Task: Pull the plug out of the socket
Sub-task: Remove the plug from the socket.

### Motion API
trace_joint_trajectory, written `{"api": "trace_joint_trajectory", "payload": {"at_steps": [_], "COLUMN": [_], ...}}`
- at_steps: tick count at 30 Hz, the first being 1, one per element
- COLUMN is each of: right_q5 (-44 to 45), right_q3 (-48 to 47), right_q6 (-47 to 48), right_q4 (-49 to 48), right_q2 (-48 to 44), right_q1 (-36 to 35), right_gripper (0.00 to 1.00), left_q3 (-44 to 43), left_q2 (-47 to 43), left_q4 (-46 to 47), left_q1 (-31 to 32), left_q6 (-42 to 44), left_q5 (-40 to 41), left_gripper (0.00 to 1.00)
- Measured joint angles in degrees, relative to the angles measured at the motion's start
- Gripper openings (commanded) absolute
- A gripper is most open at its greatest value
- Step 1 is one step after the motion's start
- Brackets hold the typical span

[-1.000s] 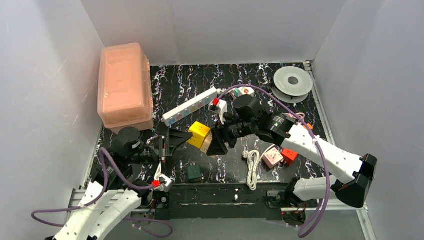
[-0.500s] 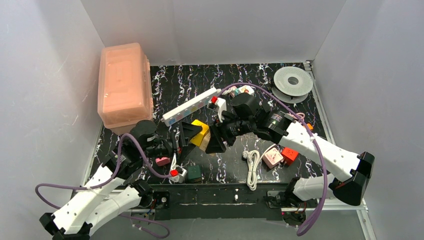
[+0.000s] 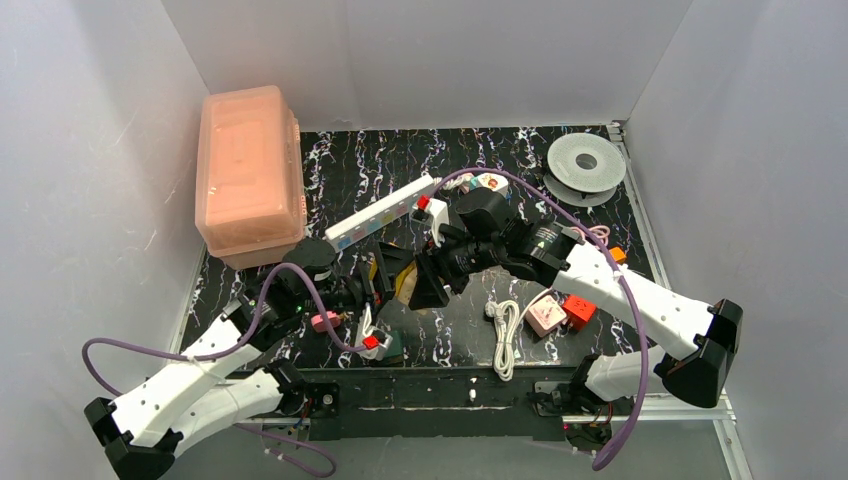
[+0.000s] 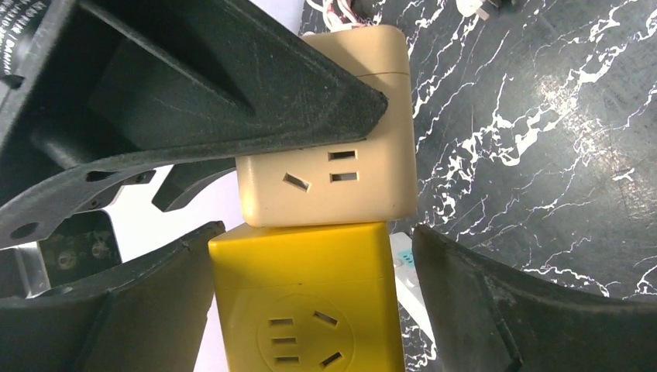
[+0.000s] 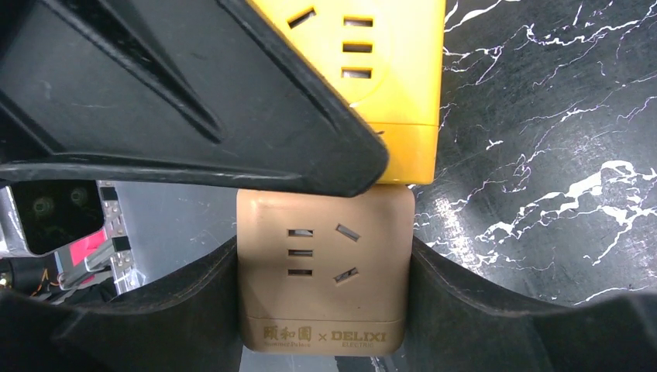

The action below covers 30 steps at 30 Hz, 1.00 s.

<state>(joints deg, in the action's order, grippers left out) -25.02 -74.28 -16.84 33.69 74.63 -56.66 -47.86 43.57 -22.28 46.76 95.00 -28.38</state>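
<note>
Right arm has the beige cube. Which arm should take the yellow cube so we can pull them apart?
Left. The left gripper is open and straddles the yellow cube, while the right gripper is clamped on the beige cube joined to it.

Yellow cube point(image 4: 302, 302), tan cube point(image 4: 333, 186), white socket point(image 3: 383, 208), maybe pastel-faced

The left arm point(image 3: 190, 385) and right arm point(image 3: 640, 295) stretch forward, their grippers nose to nose at the tan cube point(image 5: 324, 232). The right gripper point(image 5: 324, 267) clamps its two sides. The left gripper point(image 4: 318, 256), left of it, stands wide around the adjoining yellow cube point(image 4: 306, 310), one finger clear.
</note>
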Motion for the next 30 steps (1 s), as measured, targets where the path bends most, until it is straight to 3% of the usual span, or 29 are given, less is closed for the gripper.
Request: {"api": "trace_joint_trajectory", "payload": {"at_steps": [6,11,12,14,30], "right_q5": [0.17,1.16,1.36,2.23,6.67], "right_q3": [0.0,0.09,0.11,0.15,7.41], "right_q6": [-0.2,0.0,-0.09,-0.87,-2.54], "right_q4": [0.42,0.48,0.48,0.48,-3.8], "right_q2": [-0.02,-0.13,-0.2,-0.46,-5.86], "right_q1": [-0.09,-0.09,-0.07,-0.04,-1.81], "right_gripper": [0.01,0.01,0.01,0.01,0.01], "left_q3": [-0.04,-0.07,-0.07,-0.13,-0.24], "left_q2": [0.98,1.46,1.62,2.05,3.26], "left_q4": [0.35,1.2,1.42,2.43,1.38], "left_q1": [0.37,0.98,1.16,2.14,5.97], "left_q6": [0.22,-1.07,-1.18,-2.1,-0.83], "left_q5": [2.38,3.82,4.13,6.19,11.65], "left_gripper": [0.54,0.37,0.28,0.0,0.0]}}
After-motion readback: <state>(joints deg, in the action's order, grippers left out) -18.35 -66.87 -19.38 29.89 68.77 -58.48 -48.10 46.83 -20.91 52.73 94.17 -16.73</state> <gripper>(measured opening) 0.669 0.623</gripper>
